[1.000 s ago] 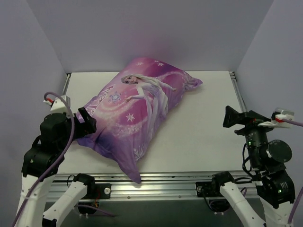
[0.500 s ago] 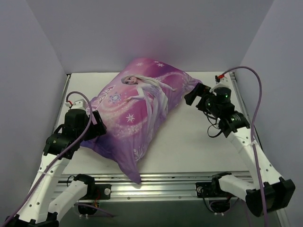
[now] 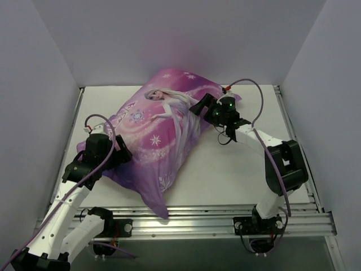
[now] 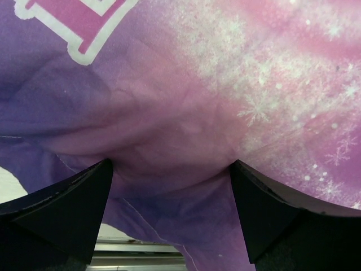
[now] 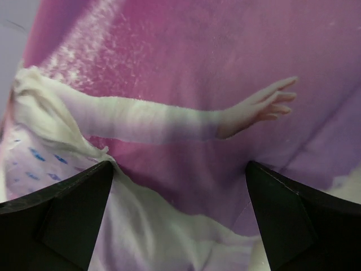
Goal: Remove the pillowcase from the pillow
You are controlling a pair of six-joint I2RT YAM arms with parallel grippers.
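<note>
The pillowcase (image 3: 163, 130), purple-pink with a princess print, covers the whole pillow, which lies slantwise on the white table; the white pillow itself is hidden inside. My left gripper (image 3: 120, 155) is open, its fingers pressed against the case's left lower side; the left wrist view shows purple fabric (image 4: 169, 141) bulging between the spread fingers. My right gripper (image 3: 198, 107) is open against the case's right side near the princess's arm (image 5: 169, 121), fabric between its spread fingers.
The white table (image 3: 242, 164) ends at a metal rail (image 3: 197, 213) in front. Grey walls stand close on the left, back and right. The case's loose lower corner (image 3: 161, 209) hangs over the front rail.
The right arm has swung in from the side to the pillow, the right gripper across to its right side; the left gripper, already at its left lower side, has only come down a little. The pillow has not moved.
</note>
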